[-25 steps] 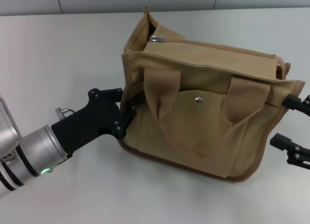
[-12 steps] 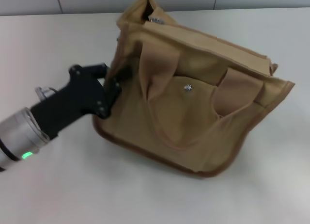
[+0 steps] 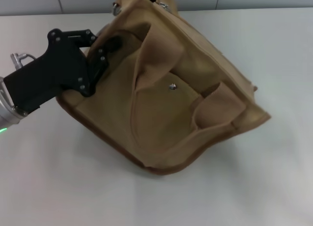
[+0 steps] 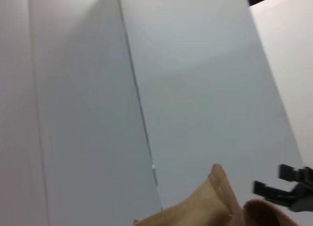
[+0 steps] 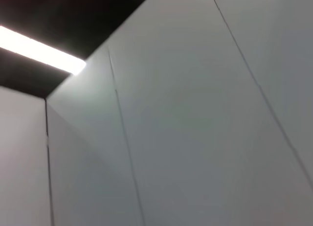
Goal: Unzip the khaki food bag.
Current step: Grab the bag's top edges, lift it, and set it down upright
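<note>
The khaki food bag [image 3: 161, 113] is tan canvas with a brown-piped base, two wide handles and a front pocket with a silver snap [image 3: 172, 86]. It is tipped up on its base, with its top end at the picture's far edge. The silver zipper pull [image 3: 162, 6] shows small there. My left gripper [image 3: 108, 49] is shut on the bag's left end panel. A tan corner of the bag [image 4: 220, 196] shows in the left wrist view. My right gripper is out of the head view. The right wrist view shows only wall, dark ceiling and a strip light.
The bag rests on a white table [image 3: 73, 187], with a grey wall [image 3: 88, 1] behind it. A small black gripper part [image 4: 288, 189] shows beside the tan cloth in the left wrist view. I cannot tell whose it is.
My left gripper has moved up and toward the far left with the bag's end, swinging and tilting the bag. The right gripper, seen at the right edge one second ago, has left the head view.
</note>
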Controlling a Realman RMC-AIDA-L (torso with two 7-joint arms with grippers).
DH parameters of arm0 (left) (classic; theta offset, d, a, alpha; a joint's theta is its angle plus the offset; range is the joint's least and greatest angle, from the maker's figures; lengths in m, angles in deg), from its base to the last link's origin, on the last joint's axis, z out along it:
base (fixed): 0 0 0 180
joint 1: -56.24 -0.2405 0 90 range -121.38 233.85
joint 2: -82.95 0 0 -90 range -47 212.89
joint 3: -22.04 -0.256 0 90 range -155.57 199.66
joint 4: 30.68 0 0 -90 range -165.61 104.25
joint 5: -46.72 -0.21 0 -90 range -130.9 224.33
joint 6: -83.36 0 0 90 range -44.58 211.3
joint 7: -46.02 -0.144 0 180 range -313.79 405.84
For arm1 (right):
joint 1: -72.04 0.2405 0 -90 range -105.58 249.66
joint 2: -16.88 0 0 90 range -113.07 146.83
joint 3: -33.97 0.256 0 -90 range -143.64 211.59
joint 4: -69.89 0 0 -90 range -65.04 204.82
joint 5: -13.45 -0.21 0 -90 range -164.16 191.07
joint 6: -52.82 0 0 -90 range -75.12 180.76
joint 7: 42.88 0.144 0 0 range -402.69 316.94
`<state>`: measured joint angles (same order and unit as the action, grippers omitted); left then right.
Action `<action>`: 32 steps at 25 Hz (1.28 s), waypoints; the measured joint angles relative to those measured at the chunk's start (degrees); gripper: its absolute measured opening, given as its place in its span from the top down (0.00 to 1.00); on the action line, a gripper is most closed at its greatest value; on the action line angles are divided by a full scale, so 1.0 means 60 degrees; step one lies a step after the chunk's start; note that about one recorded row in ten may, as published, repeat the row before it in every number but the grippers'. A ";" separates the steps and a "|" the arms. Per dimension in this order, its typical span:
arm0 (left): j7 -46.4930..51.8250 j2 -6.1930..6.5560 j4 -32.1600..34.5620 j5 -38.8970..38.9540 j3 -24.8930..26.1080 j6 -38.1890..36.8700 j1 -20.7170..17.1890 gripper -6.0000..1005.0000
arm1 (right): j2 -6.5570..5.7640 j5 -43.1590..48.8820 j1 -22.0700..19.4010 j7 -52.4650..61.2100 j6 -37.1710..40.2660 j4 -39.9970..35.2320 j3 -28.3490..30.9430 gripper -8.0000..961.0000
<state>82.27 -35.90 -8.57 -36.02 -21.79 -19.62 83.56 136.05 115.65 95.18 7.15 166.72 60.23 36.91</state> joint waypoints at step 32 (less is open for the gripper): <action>-0.0517 -0.0041 0.0057 0.0258 -0.0362 0.0159 0.0259 0.94 | 0.0023 0.0163 0.1363 0.0155 -0.3099 -0.0299 -0.4333 0.11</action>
<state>79.17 -36.14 -8.23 -34.47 -23.96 -18.66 85.11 136.19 116.63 103.36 8.08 148.12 58.43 10.91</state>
